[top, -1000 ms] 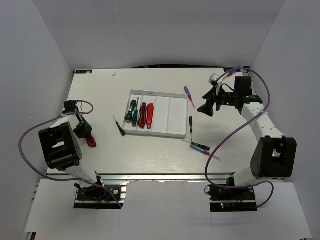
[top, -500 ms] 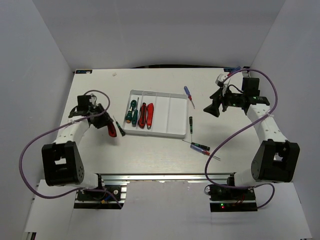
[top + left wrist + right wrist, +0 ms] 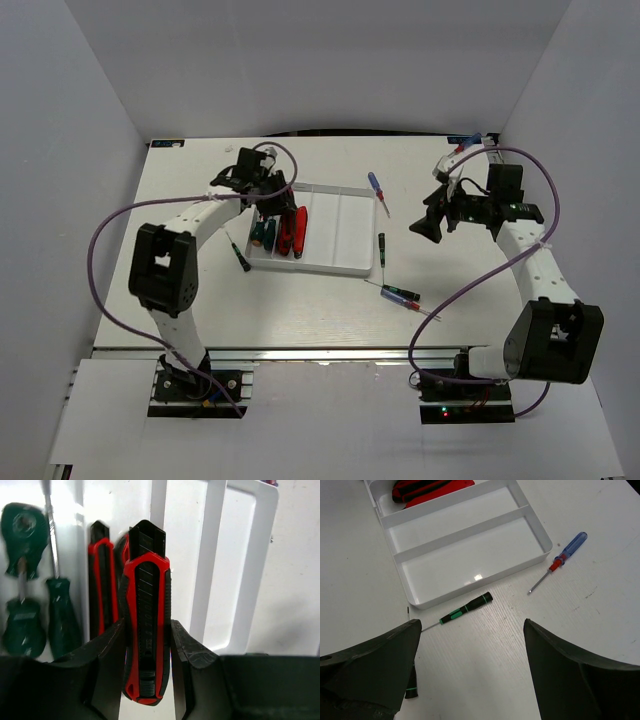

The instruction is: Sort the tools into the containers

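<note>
The left hand (image 3: 146, 630) was clenched on a red-and-black tool (image 3: 146, 605), one finger (image 3: 107, 652) pressed to each long side of its handle. It held the tool lengthwise over the white tray (image 3: 355, 232), above the second compartment from the left, where two more red tools (image 3: 293, 230) lay. Whether the held tool touched the tray could not be told. Green screwdrivers (image 3: 60, 615) lay in the leftmost compartment.

The right hand (image 3: 471, 625) hung released, jaws wide apart and holding nothing, above the surface (image 3: 200, 300) right of the tray. A blue-handled screwdriver (image 3: 570, 550) lay near the tray's far right corner, and a thin green-and-black driver (image 3: 467, 607) lay just beside its right wall. Another small driver (image 3: 240, 252) lay on the surface left of the tray, and two more drivers (image 3: 402, 294) lay crossed near its right front corner.
</note>
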You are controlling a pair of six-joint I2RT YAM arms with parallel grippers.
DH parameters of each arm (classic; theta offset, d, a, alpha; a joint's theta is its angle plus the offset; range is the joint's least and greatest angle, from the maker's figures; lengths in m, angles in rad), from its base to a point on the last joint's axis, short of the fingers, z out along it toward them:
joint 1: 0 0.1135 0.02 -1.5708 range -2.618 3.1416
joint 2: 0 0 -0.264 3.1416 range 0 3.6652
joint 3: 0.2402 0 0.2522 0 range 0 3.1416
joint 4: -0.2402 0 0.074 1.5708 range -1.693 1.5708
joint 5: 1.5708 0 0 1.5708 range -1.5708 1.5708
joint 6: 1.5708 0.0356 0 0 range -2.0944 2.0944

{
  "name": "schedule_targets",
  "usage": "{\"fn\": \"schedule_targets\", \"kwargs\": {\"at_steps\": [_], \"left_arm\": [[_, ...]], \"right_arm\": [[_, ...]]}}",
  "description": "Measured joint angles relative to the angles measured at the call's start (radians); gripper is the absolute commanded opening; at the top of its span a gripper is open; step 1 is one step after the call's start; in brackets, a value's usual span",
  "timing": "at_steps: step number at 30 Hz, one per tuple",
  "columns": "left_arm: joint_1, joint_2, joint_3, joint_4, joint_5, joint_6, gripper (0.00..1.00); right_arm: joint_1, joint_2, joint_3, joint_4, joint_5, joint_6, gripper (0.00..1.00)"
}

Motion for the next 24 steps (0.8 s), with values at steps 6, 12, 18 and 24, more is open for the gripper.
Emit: {"fn": "schedule_targets", "kwargs": {"at_steps": [6, 12, 18, 24], "left_arm": [[-0.052, 0.158, 0.114, -0.030, -0.055, 0.037, 0.07], [-0.075, 0.198, 0.139, -0.075, -0.101, 0.063, 0.35], [-0.084, 0.198, 0.152, -0.090, -0.134, 0.075, 0.54], [-0.086, 0.194, 0.156, -0.092, -0.136, 0.077, 0.64]], "right_arm": [[-0.004, -0.040, -0.039, -0.012, 0.018, 0.000, 0.89], [-0.004, -0.052, -0.047, -0.018, 0.022, 0.000, 0.89], [-0.008, -0.052, -0.047, -0.035, 0.022, -0.022, 0.90], [-0.008, -0.051, -0.047, -0.120, 0.019, -0.100, 0.90]]}}
